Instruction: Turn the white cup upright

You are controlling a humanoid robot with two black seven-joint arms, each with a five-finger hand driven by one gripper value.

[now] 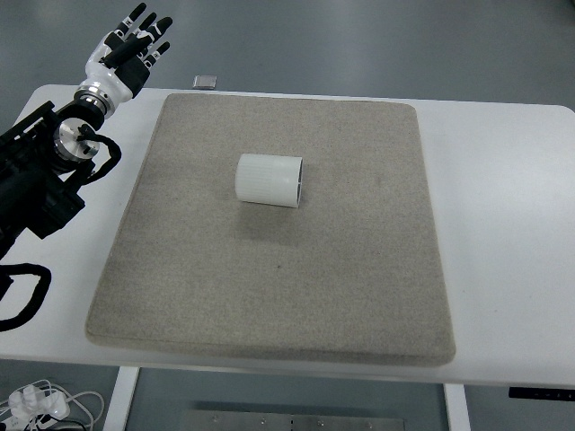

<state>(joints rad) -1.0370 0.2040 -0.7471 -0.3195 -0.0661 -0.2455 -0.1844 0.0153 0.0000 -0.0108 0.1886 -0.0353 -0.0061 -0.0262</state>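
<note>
Currently the left robot hand (135, 47) is hovering open and empty; it should be approaching the sideways white cup (269, 180) squarely.

The cup (269, 180) lies sideways on the mat (269, 296) atop the table (503, 233).

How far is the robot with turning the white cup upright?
Nothing looks done yet: the white cup lies on its side on the grey mat. Nothing is in hand: the left hand is open, raised beyond the mat's far-left corner, apart from the cup. Left to do: reaching, grasping and standing it upright.
</note>
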